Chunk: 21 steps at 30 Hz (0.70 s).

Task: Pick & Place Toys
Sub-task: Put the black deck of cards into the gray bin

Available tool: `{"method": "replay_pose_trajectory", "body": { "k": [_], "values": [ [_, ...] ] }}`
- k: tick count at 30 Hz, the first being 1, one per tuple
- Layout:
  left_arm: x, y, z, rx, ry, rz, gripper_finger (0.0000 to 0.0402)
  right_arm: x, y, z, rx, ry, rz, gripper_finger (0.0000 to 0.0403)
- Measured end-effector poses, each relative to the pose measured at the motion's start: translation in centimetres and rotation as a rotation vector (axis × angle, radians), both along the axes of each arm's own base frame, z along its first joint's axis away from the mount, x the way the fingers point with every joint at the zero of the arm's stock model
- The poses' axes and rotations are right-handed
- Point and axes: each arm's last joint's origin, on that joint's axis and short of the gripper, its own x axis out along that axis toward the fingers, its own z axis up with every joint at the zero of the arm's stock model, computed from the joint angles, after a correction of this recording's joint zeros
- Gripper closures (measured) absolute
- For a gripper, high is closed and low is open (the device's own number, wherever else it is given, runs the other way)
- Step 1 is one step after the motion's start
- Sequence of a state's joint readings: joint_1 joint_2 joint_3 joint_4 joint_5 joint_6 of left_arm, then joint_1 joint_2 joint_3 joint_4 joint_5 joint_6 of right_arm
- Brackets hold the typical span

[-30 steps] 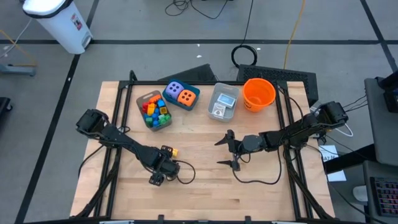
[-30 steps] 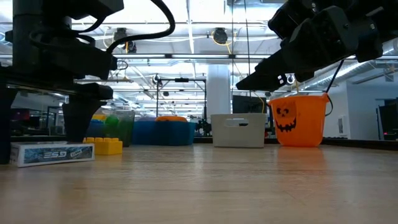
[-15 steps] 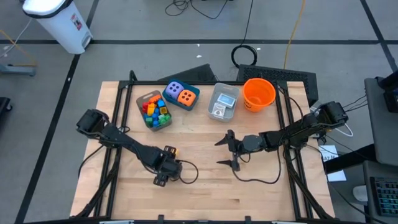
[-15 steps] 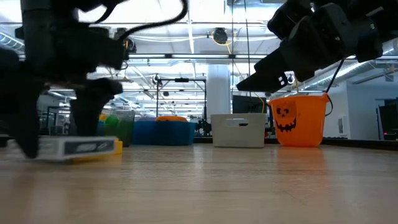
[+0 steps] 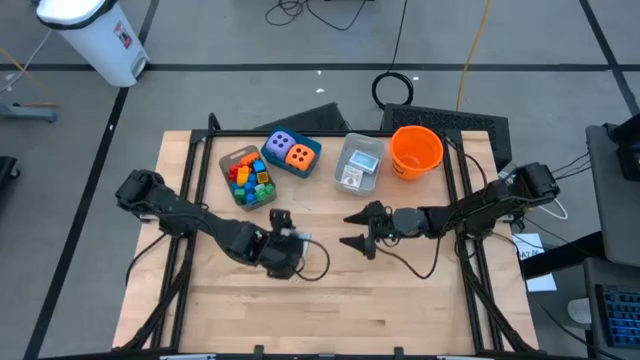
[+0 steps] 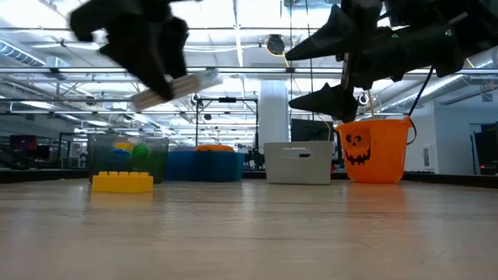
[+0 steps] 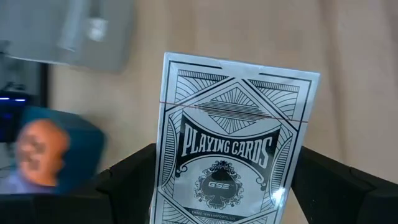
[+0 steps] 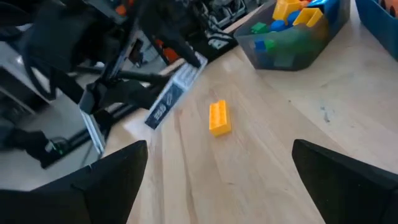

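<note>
Slippage looks like the main risk: the left gripper (image 6: 159,78) pinches a playing-card box (image 7: 233,140) by its edges, lifted and tilted off the table. Below it sits a yellow brick (image 6: 122,182). The right gripper (image 5: 357,229), jaws spread and empty, hovers close by and could bump it.

Colours and patterns on the table
Silver-grey card pack (image 7: 233,143), black line ornament; yellow brick (image 8: 219,117); orange bucket (image 5: 416,150), black face; purple die (image 5: 281,146), orange die (image 5: 299,155), dark spots.

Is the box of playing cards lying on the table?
No, the left hand holds the playing card box up in the air above the table.
</note>
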<state>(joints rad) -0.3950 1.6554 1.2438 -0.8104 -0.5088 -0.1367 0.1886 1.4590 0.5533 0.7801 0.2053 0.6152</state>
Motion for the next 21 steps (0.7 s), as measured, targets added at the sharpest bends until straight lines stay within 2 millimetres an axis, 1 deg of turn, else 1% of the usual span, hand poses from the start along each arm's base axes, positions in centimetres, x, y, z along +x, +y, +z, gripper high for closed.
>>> {"method": "replay_pose_trajectory", "body": {
  "k": [6,9,14,21],
  "values": [
    [1.6,2.0,1.9,0.095,-0.094,0.057,0.0082,0.2,-0.7,0.4,0.043,-0.042,-0.012,0.0011],
    [2.6,2.6,2.4,0.108,-0.164,0.038,0.0082,0.3,-0.9,0.8,0.054,-0.083,0.008,0.0011],
    [4.0,2.8,2.4,0.148,-0.204,-0.049,0.0076,0.3,-1.1,1.0,0.061,-0.103,-0.002,0.0011],
    [5.4,3.4,1.5,0.164,-0.219,-0.060,0.0082,0.4,-1.1,1.3,0.077,-0.137,-0.001,0.0011]
  ]
}}
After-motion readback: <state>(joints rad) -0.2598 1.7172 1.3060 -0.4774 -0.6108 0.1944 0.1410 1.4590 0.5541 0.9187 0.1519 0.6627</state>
